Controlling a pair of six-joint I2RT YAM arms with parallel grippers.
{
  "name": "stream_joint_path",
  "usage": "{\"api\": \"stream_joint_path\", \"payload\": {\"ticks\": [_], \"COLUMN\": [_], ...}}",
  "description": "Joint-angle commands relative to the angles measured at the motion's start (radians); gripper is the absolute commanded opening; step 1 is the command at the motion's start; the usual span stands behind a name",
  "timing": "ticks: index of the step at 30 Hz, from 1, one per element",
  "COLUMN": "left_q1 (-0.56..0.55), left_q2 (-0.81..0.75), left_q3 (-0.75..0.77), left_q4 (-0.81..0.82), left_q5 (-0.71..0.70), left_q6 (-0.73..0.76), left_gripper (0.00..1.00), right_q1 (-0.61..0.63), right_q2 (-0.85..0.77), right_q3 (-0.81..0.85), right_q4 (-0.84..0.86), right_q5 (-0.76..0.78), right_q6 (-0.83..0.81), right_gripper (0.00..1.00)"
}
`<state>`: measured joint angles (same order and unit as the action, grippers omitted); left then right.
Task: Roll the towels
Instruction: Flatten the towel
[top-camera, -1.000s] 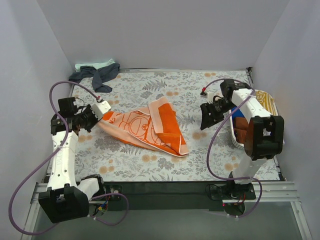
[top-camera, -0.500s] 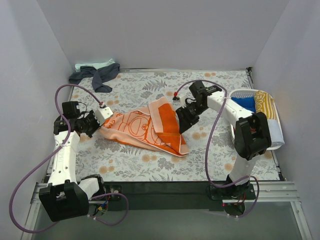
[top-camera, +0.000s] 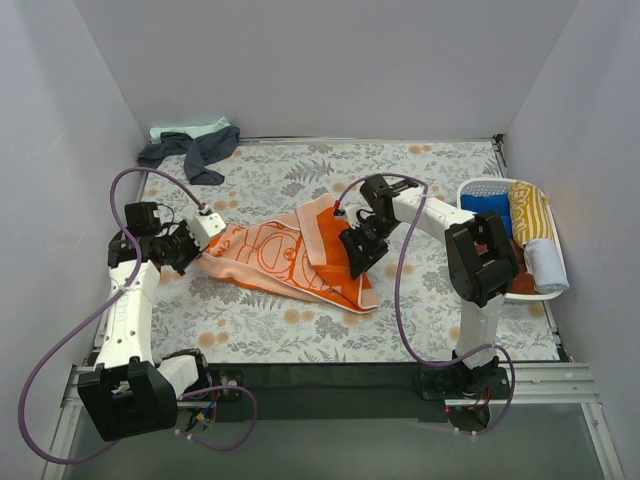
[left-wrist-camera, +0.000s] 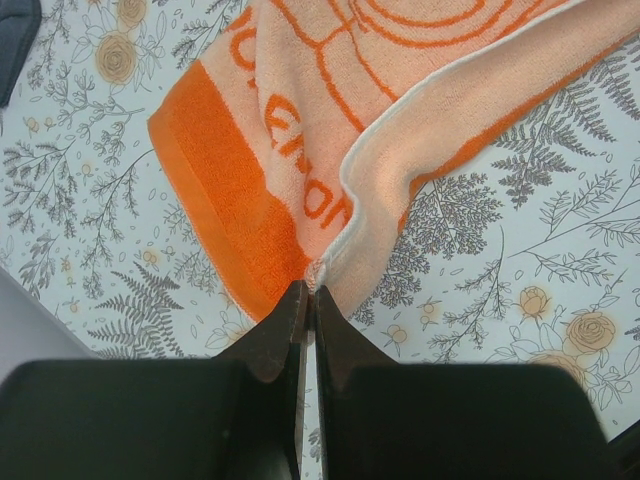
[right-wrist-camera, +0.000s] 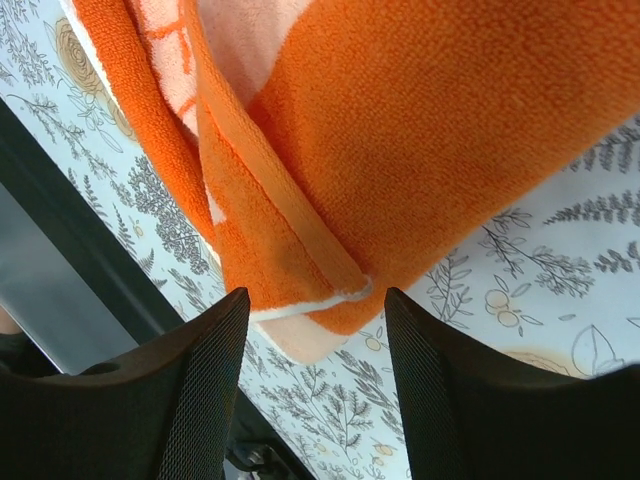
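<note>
Now the orange towel lies loosely folded in the middle of the flowered table cover, its left corner pinched tight by the left gripper, while the right gripper hovers spread wide over the folded right edge, clasping nothing.

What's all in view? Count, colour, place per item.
orange towel: 1, orange and pale peach with orange lettering, mid-table, partly folded
navy towel: 1, dark navy, far left corner, crumpled
mint towel: 1, mint green, behind the navy one
basket: 1, white, right edge
blue towel, striped towel, grey towel: 1 each, in basket
table cover: 1, floral, under everything
left arm, right arm: white, black joints, near edge
left claw: shut on orange towel's left end
right claw: open, over its right end
</note>
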<state>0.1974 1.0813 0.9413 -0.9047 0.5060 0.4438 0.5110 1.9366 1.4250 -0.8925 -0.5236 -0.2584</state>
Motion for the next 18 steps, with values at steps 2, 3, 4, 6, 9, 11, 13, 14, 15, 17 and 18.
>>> {"api": "stream_joint_path", "payload": {"ticks": [2,3,4,6,9,11,13,14,15,17,18], "left_q1": [0.004,0.005,0.005,0.005,0.004,0.005,0.005,0.005,0.004,0.005,0.005], "left_q2": [0.003,0.003,0.003,0.003,0.000,-0.001,-0.003,-0.004,-0.004,0.000,0.002], "left_q3": [0.001,0.001,0.005,0.005,0.002,0.004,0.010,0.016,0.017,0.024,0.025], "left_q4": [0.018,0.020,0.021,0.020,0.020,0.021,0.016,0.013,0.013,0.017,0.016], "left_q5": [0.016,0.014,0.016,0.023,0.026,0.023,0.022,0.022,0.020,0.017,0.017], "left_q6": [0.001,0.001,0.001,-0.001,-0.005,-0.010,-0.017,-0.022,-0.025,-0.040,-0.054], "left_gripper": [0.00,0.00,0.00,0.00,0.00,0.00,0.00,0.00,0.00,0.00,0.00], "right_q1": [0.020,0.020,0.020,0.020,0.020,0.020,0.017,0.017,0.012,0.001,-0.005], "right_q2": [0.030,0.042,0.047,0.056,0.052,0.041,0.007,-0.005,-0.031,-0.062,-0.073], "right_q3": [0.038,0.040,0.040,0.049,0.061,0.066,0.069,0.068,0.066,0.061,0.060], "right_q4": [0.001,0.001,0.001,0.000,-0.005,-0.013,-0.026,-0.037,-0.043,-0.062,-0.069], "right_q5": [-0.022,-0.021,-0.016,-0.010,-0.018,-0.016,-0.013,-0.004,-0.003,0.002,0.002], "right_q6": [0.010,0.010,0.011,0.016,0.016,0.016,0.008,0.005,0.002,-0.013,-0.018], "right_gripper": [0.52,0.52,0.53,0.52,0.43,0.31,0.22,0.20,0.19,0.16,0.13]}}
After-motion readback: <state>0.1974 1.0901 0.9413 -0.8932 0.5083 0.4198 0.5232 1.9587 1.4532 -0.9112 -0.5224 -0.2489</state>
